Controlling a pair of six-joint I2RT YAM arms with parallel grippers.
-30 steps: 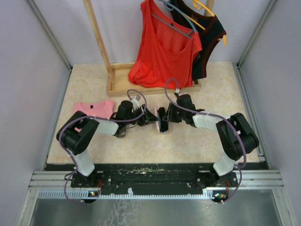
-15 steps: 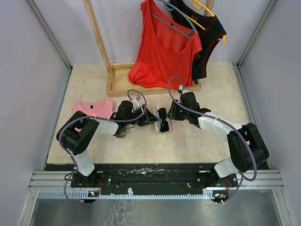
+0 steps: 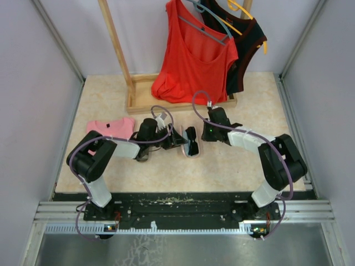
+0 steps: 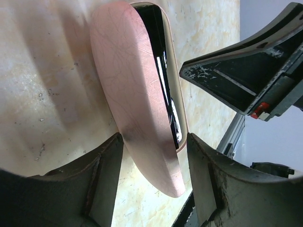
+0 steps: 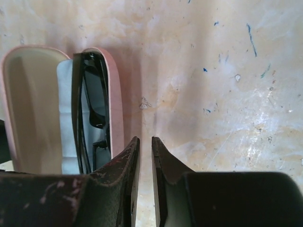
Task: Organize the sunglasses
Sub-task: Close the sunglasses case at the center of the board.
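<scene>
right pincer [image 5: 144, 139] withdrawn, black sunglasses [image 5: 92, 99] in pink case [image 5: 115, 104]

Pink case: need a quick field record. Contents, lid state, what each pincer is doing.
case: pink case, lying on the table
lid: open
contents: black sunglasses, folded, inside the case
left pincer: one finger on each side of the case shell, gripping it
right pincer: fingers almost together, nothing between them, over bare table beside the case, not touching it
</scene>
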